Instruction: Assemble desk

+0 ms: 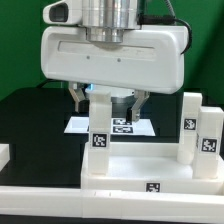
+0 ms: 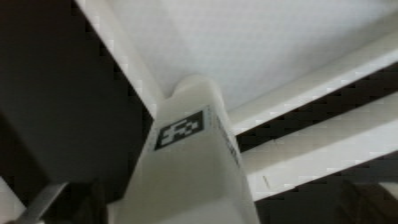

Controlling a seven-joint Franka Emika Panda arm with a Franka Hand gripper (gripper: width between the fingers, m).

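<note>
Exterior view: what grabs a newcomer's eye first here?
The big white robot hand fills the upper frame, its open gripper straddling an upright white square-section leg block tagged black-and-white. That leg stands on the broad white rimmed desk top, with two more tagged legs upright at the exterior view's right.

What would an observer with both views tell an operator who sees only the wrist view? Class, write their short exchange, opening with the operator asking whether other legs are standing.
Operator: I see one tagged leg close up. Are other legs standing?
Observer: Yes, two more legs stand upright at the exterior view's right.
Operator: And where does mine stand?
Observer: It stands upright on the desk top, toward the exterior view's left.
</note>
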